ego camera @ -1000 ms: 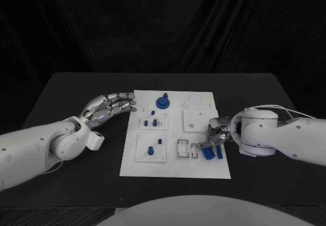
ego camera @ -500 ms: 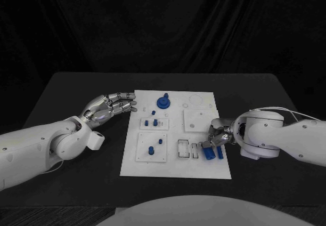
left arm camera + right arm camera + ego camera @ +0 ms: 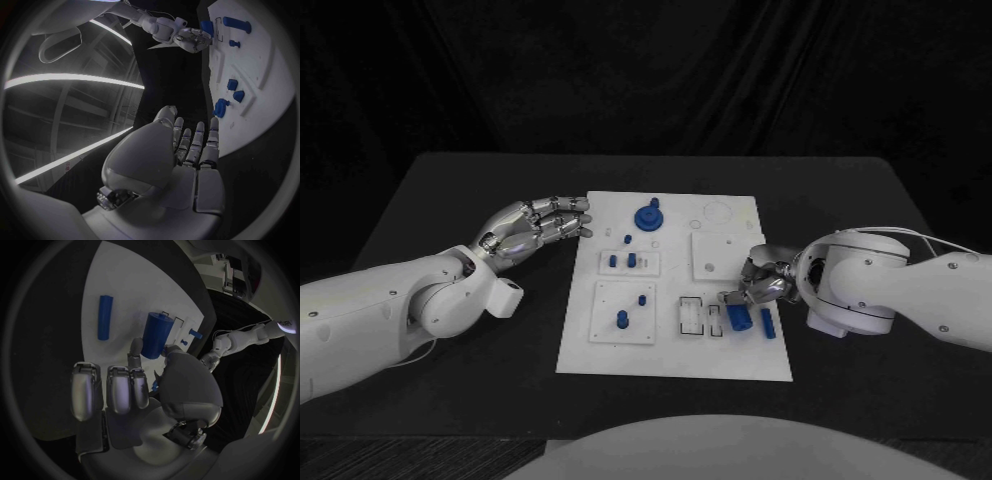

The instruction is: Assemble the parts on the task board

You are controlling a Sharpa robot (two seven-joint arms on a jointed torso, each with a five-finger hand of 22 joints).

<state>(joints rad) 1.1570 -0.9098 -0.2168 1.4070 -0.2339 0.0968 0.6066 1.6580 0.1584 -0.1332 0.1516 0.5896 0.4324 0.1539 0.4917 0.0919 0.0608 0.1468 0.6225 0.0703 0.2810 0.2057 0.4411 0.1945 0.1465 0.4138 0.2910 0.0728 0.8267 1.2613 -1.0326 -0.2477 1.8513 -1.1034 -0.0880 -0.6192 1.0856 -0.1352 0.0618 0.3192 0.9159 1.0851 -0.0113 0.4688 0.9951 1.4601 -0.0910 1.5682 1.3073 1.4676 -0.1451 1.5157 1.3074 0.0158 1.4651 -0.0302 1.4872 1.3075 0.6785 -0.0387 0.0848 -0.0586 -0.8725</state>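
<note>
A thick blue cylinder [image 3: 155,335] was pinched by the right hand [image 3: 759,285] at the near right part of the task board [image 3: 672,350], just beside a thin blue rod [image 3: 767,321]. Since 1 second earlier, that hand had been shifted slightly. The left hand [image 3: 534,226] was kept empty, fingers loosely curled, off the board's left edge.

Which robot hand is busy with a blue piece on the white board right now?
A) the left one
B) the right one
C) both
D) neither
B: the right robot hand pinches a blue cylinder over the task board, while the left robot hand hangs beside the board with nothing in it.
</note>
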